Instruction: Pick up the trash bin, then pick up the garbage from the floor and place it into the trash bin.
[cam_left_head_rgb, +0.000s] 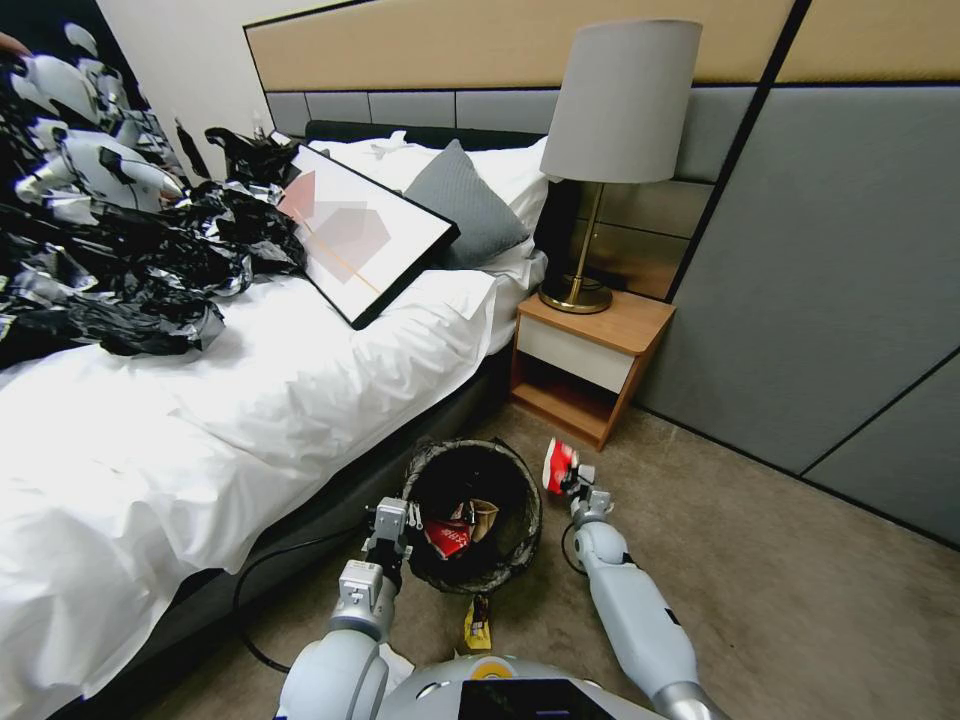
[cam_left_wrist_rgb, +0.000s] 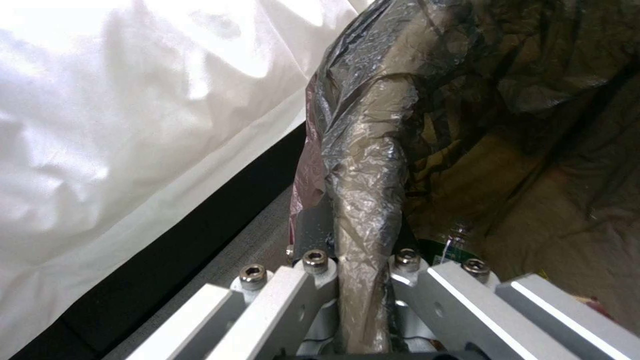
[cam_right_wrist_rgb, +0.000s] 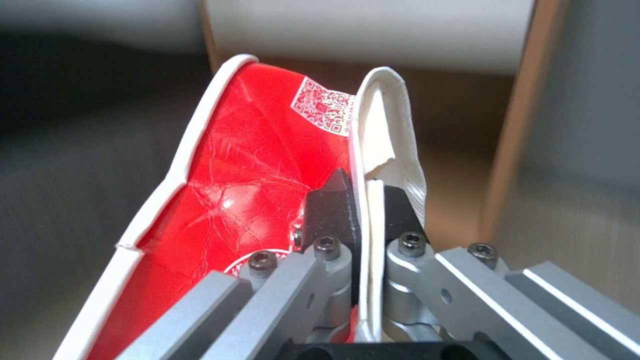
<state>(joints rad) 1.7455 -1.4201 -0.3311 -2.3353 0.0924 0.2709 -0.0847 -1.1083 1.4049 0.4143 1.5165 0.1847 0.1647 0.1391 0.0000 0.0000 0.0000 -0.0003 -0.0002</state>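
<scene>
The left hand (cam_left_head_rgb: 388, 527) gripped the trash bin (cam_left_head_rgb: 520, 545); the right hand (cam_left_head_rgb: 572, 478) clasped a red cup (cam_left_head_rgb: 557, 464) beside it; a yellow packet (cam_left_head_rgb: 478, 624) remained.

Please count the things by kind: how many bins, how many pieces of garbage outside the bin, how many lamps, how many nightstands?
Trash bins: 1, the trash bin, its rim clamped by the left gripper.
Garbage outside the bin: 2, the red cup in the right gripper and the yellow packet on the floor.
Lamps: 1, the lamp.
Nightstands: 1, the nightstand.
Total: 5.

Bag-lined trash bin (cam_left_head_rgb: 472, 515) (litter inside)
</scene>
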